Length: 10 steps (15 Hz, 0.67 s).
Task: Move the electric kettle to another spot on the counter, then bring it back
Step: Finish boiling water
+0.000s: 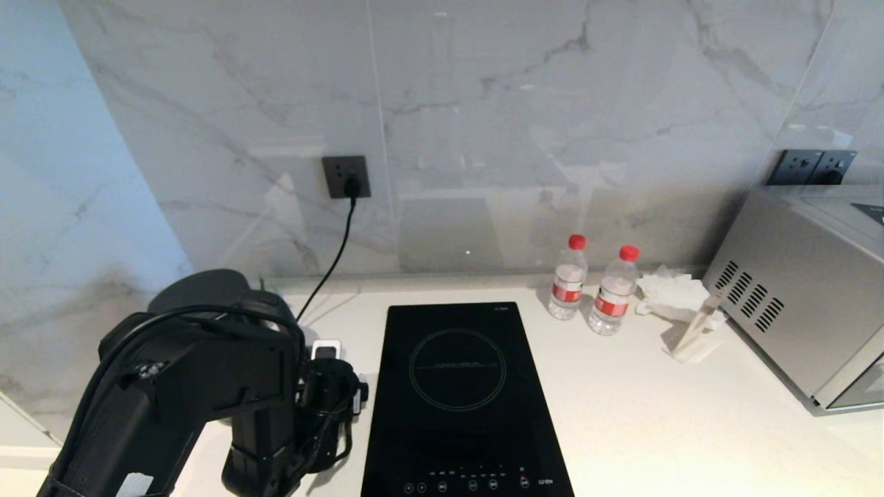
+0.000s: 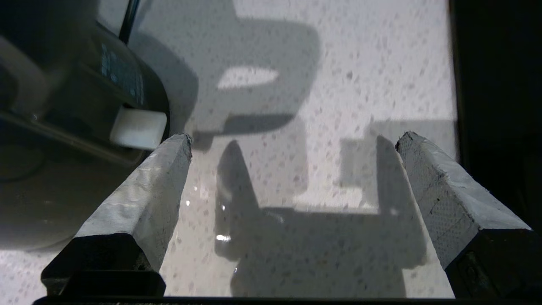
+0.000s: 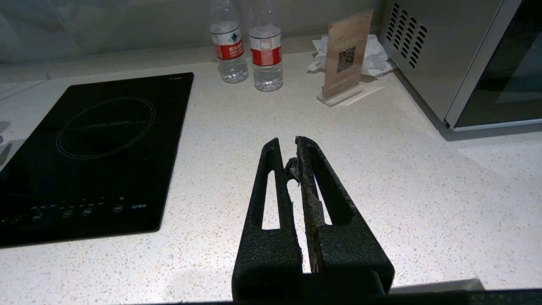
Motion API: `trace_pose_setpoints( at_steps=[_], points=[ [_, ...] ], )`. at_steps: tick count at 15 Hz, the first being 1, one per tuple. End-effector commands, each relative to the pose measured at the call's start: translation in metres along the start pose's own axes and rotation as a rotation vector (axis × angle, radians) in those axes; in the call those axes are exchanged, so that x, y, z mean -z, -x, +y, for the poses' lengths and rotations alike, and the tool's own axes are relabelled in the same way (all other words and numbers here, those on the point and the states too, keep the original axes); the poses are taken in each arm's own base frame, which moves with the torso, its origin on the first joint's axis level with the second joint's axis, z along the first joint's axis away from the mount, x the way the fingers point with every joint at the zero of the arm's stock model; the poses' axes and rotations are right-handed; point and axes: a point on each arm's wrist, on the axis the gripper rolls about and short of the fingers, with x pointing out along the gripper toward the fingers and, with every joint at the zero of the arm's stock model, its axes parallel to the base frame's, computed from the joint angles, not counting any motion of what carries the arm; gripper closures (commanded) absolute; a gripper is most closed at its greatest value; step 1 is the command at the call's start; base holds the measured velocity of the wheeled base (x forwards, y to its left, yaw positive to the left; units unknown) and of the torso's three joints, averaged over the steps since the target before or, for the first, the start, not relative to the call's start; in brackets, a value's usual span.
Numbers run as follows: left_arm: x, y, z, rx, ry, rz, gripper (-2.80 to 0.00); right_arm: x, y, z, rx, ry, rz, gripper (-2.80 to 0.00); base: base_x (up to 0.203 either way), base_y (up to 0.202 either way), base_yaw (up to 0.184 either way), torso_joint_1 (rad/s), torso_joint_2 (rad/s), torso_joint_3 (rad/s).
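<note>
Left gripper (image 2: 292, 144) hangs released, empty, over the white speckled stone counter (image 2: 338, 63), just right of the dark grey-black electric kettle (image 2: 63, 106); right gripper (image 3: 292, 154) clenched, empty

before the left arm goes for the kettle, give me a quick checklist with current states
1. Left gripper open, nothing between its grey padded fingers: ok.
2. Dark grey-black electric kettle inside the jaws: not ok, it sits beside one finger.
3. Kettle's handle in view: cannot tell.
4. White speckled stone counter bare under the gripper: ok.
5. Black glass induction hob bare: ok.
6. Right gripper shut, away over the counter: ok.
</note>
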Motion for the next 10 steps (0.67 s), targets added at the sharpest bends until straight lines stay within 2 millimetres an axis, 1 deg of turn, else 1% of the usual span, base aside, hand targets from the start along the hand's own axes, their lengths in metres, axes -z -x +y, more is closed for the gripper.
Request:
trace_pose_setpoints(
  at_steps=[1, 4, 10],
  points=[
    [-0.004, 0.003, 0.002, -0.005, 0.002, 0.001, -2.80, 0.000, 0.000, 0.000, -0.001, 0.000, 0.000, 0.00, 0.000, 0.000, 0.000, 0.000, 0.00, 0.000],
    [-0.002, 0.003, 0.004, -0.015, -0.033, 0.056, -2.80, 0.000, 0.000, 0.000, -0.001, 0.000, 0.000, 0.00, 0.000, 0.000, 0.000, 0.000, 0.00, 0.000],
    [-0.013, -0.011, -0.003, -0.028, -0.037, 0.070, -2.80, 0.000, 0.000, 0.000, -0.001, 0.000, 0.000, 0.00, 0.000, 0.000, 0.000, 0.000, 0.00, 0.000]
  ],
)
